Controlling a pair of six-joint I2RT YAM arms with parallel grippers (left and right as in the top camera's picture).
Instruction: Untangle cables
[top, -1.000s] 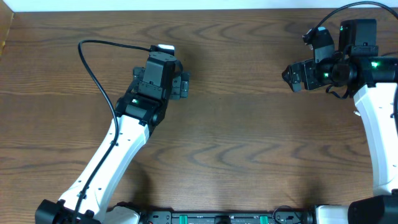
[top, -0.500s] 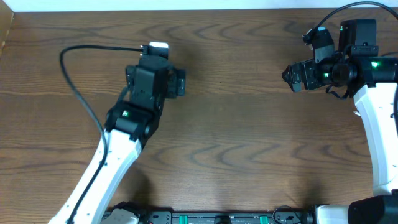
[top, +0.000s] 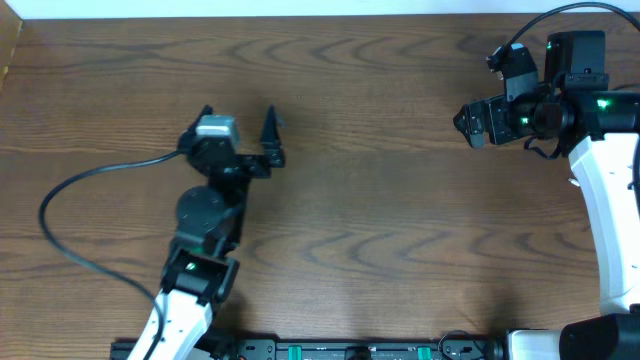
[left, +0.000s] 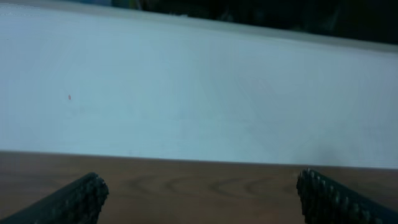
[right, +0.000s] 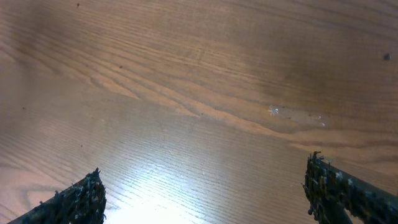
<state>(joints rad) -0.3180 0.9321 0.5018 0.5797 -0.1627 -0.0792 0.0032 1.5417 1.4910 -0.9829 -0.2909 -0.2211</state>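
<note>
No cables visible on the surface; left hand and right hand both spread, empty; nearer arm indeterminate.

Table wood-grain, faint sheen; right jaws' pads rough, matt, probably rubber.

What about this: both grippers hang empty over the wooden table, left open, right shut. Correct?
Not quite. The right gripper is open, not shut: the right wrist view shows its fingers far apart with only bare table between. The left gripper is open, and both are empty.
</note>
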